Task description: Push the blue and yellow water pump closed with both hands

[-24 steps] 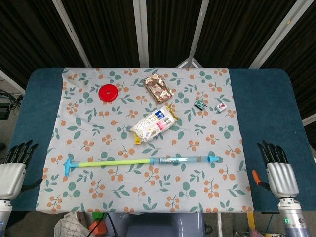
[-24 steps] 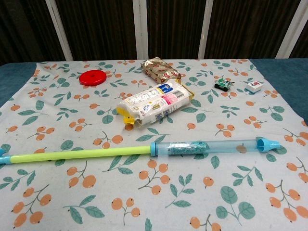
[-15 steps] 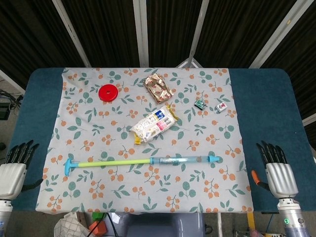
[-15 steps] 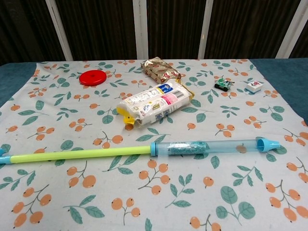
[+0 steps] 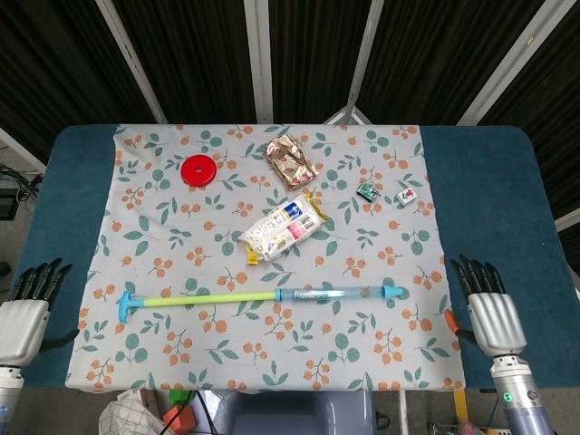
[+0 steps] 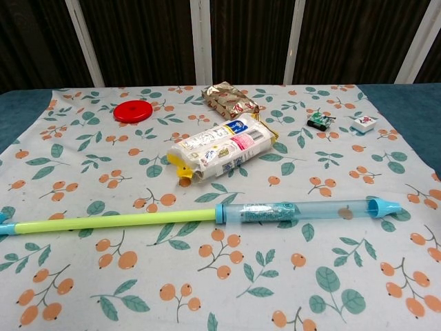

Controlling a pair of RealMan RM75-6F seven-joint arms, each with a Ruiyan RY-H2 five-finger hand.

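Note:
The water pump point(image 5: 263, 296) lies pulled out across the near part of the flowered cloth. Its yellow rod point(image 5: 208, 298) ends in a blue handle point(image 5: 125, 306) on the left, and its clear blue barrel point(image 5: 335, 293) ends in a nozzle point(image 5: 395, 291) on the right. The chest view shows the barrel point(image 6: 296, 210) and rod point(image 6: 110, 222) too. My left hand point(image 5: 25, 308) hovers at the table's left edge, fingers spread, holding nothing. My right hand point(image 5: 488, 308) hovers to the right of the nozzle, fingers spread and empty. Neither hand touches the pump.
A snack packet point(image 5: 282, 228) lies just beyond the pump's middle. Farther back are a red disc point(image 5: 198, 169), a brown foil pack point(image 5: 291, 160), a small green toy point(image 5: 367, 191) and a small white block point(image 5: 407, 197). The blue table point(image 5: 494, 181) extends past the cloth.
My right hand has moved left and slightly forward, closer to the cloth's right edge. The left hand and the pump have stayed put.

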